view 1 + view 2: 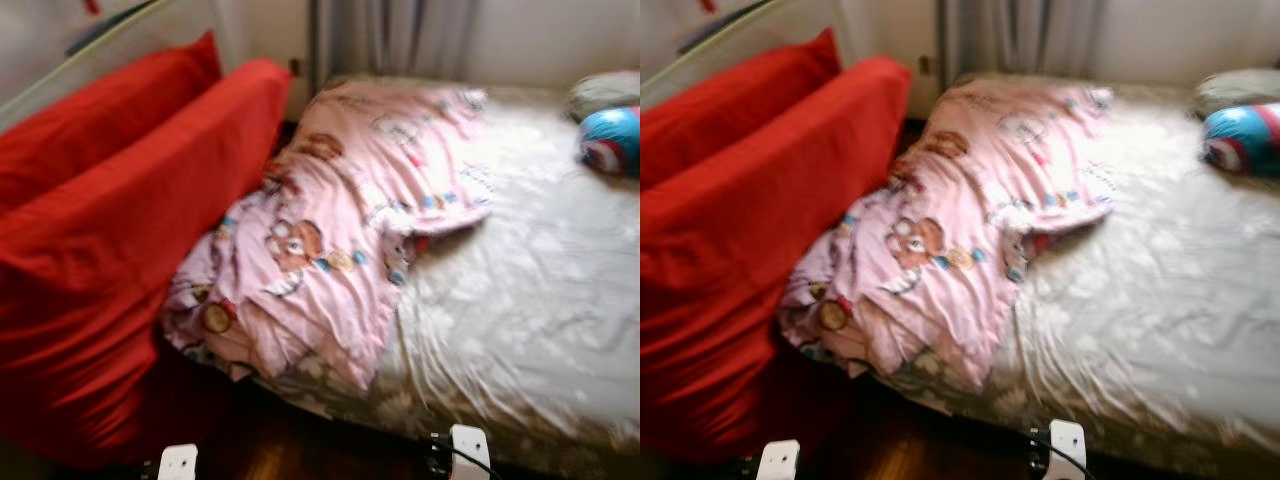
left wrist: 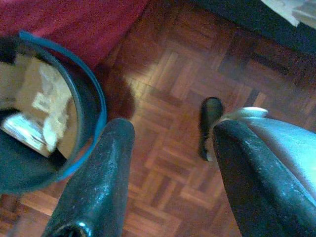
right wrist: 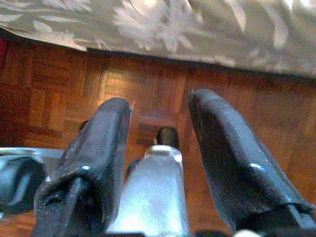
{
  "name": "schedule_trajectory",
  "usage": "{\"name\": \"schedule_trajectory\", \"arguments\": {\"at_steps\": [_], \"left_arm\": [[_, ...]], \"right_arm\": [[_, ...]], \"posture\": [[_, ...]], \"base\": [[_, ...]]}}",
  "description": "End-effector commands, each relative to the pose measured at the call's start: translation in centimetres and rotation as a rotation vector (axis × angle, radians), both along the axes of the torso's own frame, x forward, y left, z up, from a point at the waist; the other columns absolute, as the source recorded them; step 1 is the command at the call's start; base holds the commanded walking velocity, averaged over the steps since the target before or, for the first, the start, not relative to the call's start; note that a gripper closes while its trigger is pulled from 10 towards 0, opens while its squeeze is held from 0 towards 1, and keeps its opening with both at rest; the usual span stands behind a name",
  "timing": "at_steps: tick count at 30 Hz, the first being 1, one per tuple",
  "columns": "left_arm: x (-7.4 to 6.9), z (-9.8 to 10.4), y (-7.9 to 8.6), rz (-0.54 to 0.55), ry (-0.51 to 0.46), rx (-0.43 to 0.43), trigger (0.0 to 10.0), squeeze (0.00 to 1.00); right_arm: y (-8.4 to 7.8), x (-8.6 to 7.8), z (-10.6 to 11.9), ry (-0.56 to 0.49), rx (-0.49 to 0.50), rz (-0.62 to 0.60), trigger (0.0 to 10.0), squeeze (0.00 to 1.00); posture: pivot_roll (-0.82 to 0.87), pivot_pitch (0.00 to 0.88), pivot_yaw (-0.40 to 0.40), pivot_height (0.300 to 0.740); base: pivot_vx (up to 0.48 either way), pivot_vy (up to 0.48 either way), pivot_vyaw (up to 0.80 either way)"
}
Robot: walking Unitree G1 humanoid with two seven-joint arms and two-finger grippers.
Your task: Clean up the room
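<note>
- Blue-rimmed bin (image 2: 49,123) on the parquet floor (image 2: 168,143), holding cardboard and paper scraps.
- Pink blanket (image 1: 330,230) crumpled on the bed (image 1: 540,290), beside the red folded mattress.
- Left gripper (image 2: 170,163) and right gripper (image 3: 158,163) hang low, jaws apart, empty.

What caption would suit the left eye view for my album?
A rumpled pink cartoon-print blanket lies heaped on a pale bed, beside a red folded mattress, with a blue round cushion at the far corner.
</note>
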State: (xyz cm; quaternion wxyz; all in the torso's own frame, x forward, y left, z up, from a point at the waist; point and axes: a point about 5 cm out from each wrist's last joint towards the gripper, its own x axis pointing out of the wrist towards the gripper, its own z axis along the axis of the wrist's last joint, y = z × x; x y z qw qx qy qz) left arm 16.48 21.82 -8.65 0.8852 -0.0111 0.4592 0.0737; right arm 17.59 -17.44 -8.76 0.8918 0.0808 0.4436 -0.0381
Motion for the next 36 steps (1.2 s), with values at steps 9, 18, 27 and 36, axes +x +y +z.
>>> {"name": "schedule_trajectory", "arguments": {"at_steps": [9, 18, 27, 36], "left_arm": [[-0.93, -0.37, 0.17, 0.014, 0.028, -0.003, 10.0, 0.00], [-0.91, -0.37, 0.09, 0.007, 0.024, -0.005, 10.0, 0.00], [-0.80, -0.32, 0.09, 0.010, 0.017, -0.010, 10.0, 0.00], [-0.68, -0.25, 0.13, 0.009, 0.013, -0.008, 10.0, 0.00]], "right_arm": [[0.23, -0.44, -0.22, 0.014, 0.003, 0.015, 10.0, 0.00], [0.18, -0.46, -0.21, 0.011, 0.011, 0.004, 10.0, 0.00], [0.08, -0.26, -0.11, 0.002, 0.010, -0.017, 10.0, 0.00], [0.06, -0.30, -0.14, 0.005, 0.006, -0.020, 10.0, 0.00]], "posture": [[0.00, 0.057, 0.012, 0.740], [0.00, 0.058, 0.008, 0.740], [0.01, 0.078, 0.006, 0.740], [0.01, 0.085, 0.008, 0.740]], "base": [[0.000, 0.000, 0.80], [0.000, 0.000, 0.57], [0.000, 0.000, 0.00], [0.000, 0.000, 0.00]]}}
